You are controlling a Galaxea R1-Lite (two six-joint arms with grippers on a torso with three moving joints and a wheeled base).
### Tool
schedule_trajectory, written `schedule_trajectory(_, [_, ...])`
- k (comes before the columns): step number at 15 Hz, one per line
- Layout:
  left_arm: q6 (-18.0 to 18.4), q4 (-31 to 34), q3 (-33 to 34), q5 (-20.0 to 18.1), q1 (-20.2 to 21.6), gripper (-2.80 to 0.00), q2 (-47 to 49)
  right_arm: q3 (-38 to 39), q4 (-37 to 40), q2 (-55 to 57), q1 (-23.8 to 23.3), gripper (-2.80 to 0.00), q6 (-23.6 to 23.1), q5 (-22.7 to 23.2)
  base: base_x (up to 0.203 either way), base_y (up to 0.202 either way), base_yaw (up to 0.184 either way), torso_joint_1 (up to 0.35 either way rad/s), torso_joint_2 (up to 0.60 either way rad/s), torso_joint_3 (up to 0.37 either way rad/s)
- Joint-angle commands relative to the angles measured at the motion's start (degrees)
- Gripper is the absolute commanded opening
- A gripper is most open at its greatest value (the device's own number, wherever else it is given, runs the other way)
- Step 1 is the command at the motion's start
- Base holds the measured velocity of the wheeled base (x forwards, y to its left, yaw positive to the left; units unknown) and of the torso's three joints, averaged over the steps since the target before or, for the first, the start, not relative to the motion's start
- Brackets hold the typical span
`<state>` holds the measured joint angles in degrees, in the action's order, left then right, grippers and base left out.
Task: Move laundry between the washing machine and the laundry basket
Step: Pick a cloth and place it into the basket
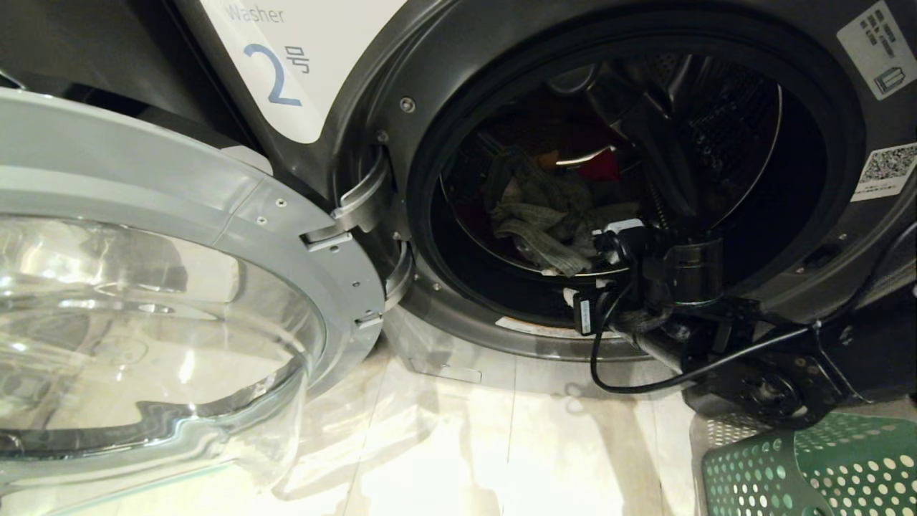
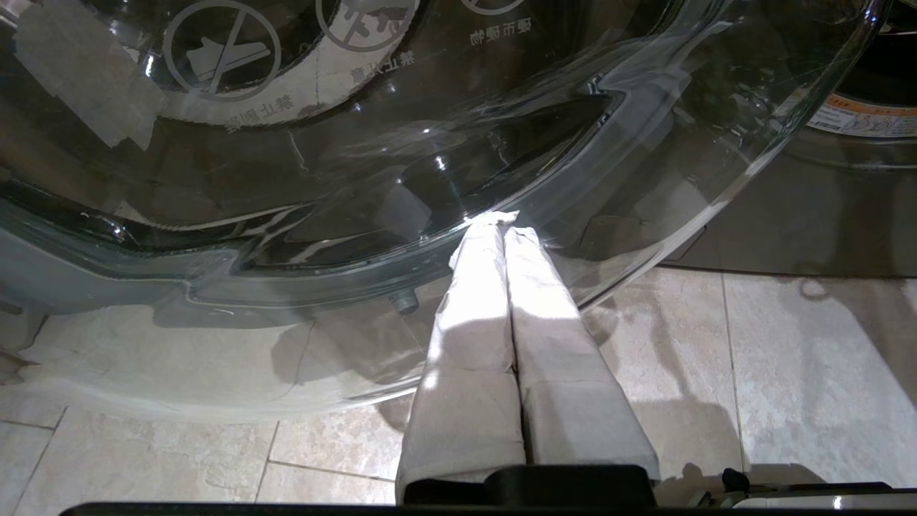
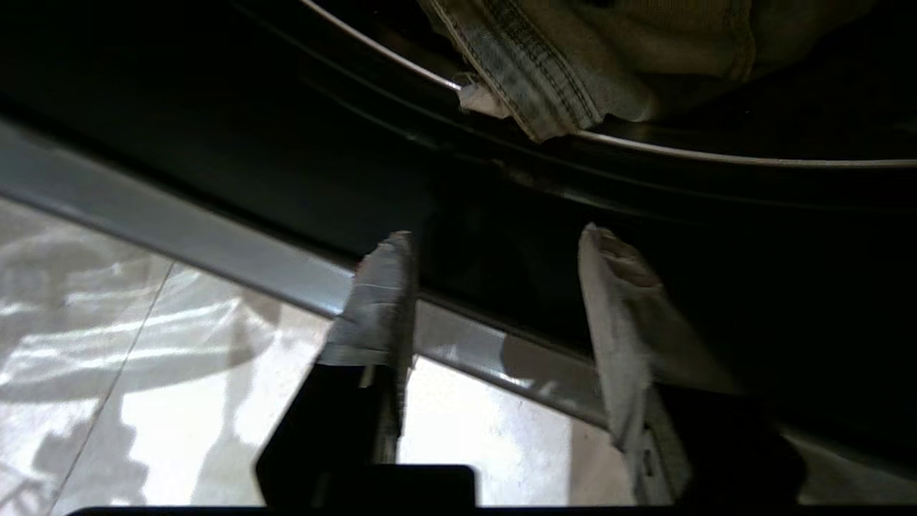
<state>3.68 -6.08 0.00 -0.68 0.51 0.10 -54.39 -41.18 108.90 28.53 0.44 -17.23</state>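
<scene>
The washer (image 1: 645, 186) stands with its door (image 1: 179, 236) swung wide to the left, and the laundry (image 1: 544, 215) lies heaped at the front of the drum, a grey striped piece on top with a bit of red and orange behind it. The right gripper (image 3: 494, 272) hangs at the lower lip of the opening with its jaws spread and nothing between them; the striped hem (image 3: 530, 79) drapes over the drum rim just beyond the fingertips. The step in hand looks like reaching in for a garment. To do it well, the gripper should clear the door seal, go in over the rim, and bite deep into a thick fold, not the loose hem. The basket (image 1: 809, 466) waits on the floor to the right, just below the arm. The left gripper (image 2: 505, 236) is pressed closed and empty beside the door glass, idle.
</scene>
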Motion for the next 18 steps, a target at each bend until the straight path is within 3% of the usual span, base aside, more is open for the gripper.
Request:
schedule_trajectory(1, [0.0,0.0,2.3,0.0,0.0,-2.80,0.1,-2.7,-3.2,5.6,0.1,0.00,-1.8,-1.5,0.000,0.000,0.000,0.000,0.00,0.000])
schedule_trajectory(7, [-0.1,0.0,2.3,0.1,0.0,-2.80,0.0,-11.9,-12.8,14.1,-0.1,0.00,-13.7,-6.1,0.000,0.000,0.000,0.000,0.00,0.000])
schedule_trajectory(12, [0.4,0.1,2.3,0.4,0.0,-2.80,0.1,-17.6,-13.1,19.2,-1.6,0.00,-15.6,-7.8,0.000,0.000,0.000,0.000,0.00,0.000])
schedule_trajectory(18, [0.4,0.1,2.3,0.4,0.0,-2.80,0.1,-30.4,-12.9,26.5,-5.3,0.00,-17.9,-8.2,0.000,0.000,0.000,0.000,0.00,0.000])
